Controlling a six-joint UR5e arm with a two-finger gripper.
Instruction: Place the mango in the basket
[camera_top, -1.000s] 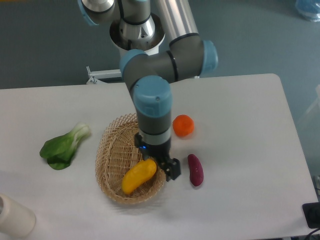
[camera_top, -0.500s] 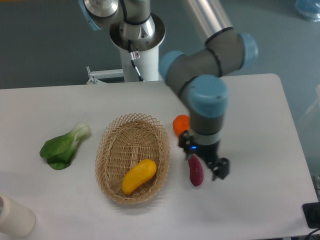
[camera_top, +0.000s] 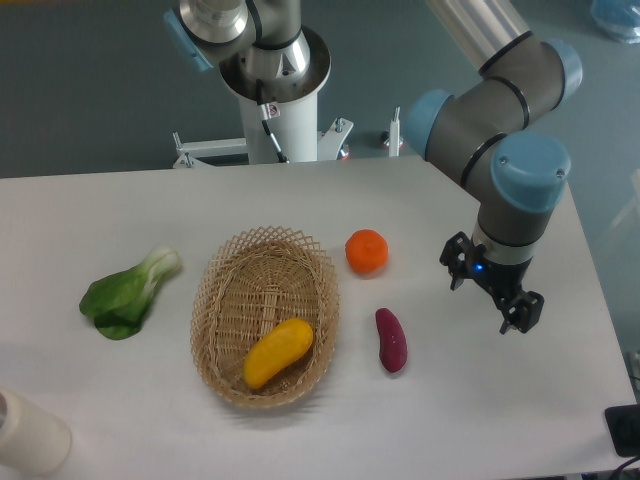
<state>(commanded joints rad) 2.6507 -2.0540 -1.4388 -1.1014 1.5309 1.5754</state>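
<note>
Camera view: the mango (camera_top: 279, 352) lies inside the basket (camera_top: 224, 300), toward its near end, tilted with one end against the right wall. The tool (camera_top: 492, 297) hangs over the right side of the desk (camera_top: 470, 420), well apart from the mango, released and gripping nothing. Between them lie a purple sweet potato (camera_top: 391, 340) and an orange (camera_top: 367, 251).

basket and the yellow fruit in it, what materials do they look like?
The oval tan woven basket looks like wicker or rattan: interlaced matte strands with an open lattice rim. The smooth yellow-orange elongated mango lying inside has an even, faintly glossy skin; real fruit or a plastic replica cannot be told from this view.
</note>
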